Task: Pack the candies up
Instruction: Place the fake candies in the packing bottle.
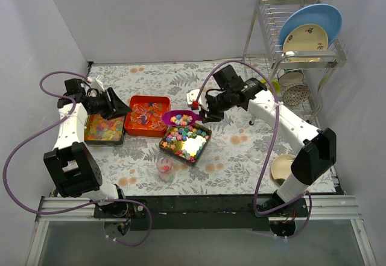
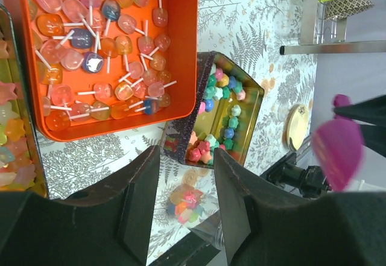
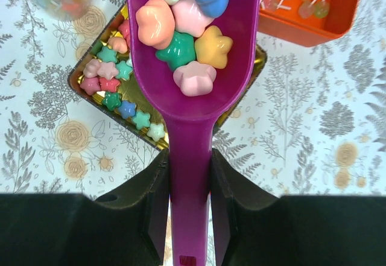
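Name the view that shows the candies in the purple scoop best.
Right wrist: the scoop fills the frame and its star-shaped candies are sharp and countable. Top external shows the scoop small and distant; left wrist catches only a blurred purple shape.

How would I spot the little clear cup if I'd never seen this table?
Find the flowery table and the dark, gold-lined tin of star-shaped candies at its middle. Just off that tin's near-left corner, toward the arm bases, stands the small clear cup. Unlike the rectangular tin beside it, it is round and see-through, holding only a few candies.
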`<act>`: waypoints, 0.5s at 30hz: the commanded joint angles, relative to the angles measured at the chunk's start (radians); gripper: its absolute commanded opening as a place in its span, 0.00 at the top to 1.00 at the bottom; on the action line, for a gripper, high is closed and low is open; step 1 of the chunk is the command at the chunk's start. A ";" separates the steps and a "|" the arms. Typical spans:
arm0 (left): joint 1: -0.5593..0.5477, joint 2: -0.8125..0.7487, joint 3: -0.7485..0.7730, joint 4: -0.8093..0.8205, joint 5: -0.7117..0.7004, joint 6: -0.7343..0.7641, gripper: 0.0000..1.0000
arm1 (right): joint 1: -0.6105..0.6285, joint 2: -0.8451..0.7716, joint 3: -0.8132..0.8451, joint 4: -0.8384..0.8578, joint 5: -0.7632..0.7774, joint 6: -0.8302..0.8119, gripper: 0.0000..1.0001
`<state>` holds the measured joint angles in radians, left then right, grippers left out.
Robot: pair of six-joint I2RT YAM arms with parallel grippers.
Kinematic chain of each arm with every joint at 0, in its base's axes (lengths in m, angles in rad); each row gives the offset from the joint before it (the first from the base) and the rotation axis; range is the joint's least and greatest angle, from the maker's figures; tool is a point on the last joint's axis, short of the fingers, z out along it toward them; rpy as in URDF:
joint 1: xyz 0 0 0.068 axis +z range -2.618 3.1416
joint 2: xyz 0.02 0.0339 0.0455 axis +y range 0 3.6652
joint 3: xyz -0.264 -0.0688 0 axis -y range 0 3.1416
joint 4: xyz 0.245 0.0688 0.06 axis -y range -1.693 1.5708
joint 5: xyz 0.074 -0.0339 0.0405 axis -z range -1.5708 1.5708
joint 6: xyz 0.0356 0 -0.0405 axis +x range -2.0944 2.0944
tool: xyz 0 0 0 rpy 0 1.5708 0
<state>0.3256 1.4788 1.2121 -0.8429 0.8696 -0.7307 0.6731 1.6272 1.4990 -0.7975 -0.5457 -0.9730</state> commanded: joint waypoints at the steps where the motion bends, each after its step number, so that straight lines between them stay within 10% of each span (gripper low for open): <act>1: 0.006 -0.044 -0.019 0.065 -0.033 -0.036 0.60 | 0.032 0.009 0.206 -0.196 -0.002 -0.033 0.99; 15: 0.007 -0.227 -0.123 0.094 0.035 -0.111 0.59 | 0.203 0.077 0.363 -0.511 0.292 -0.110 0.99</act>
<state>0.3260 1.3212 1.1080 -0.7734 0.8730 -0.8230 0.8459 1.7126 1.8782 -1.2312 -0.3607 -1.0554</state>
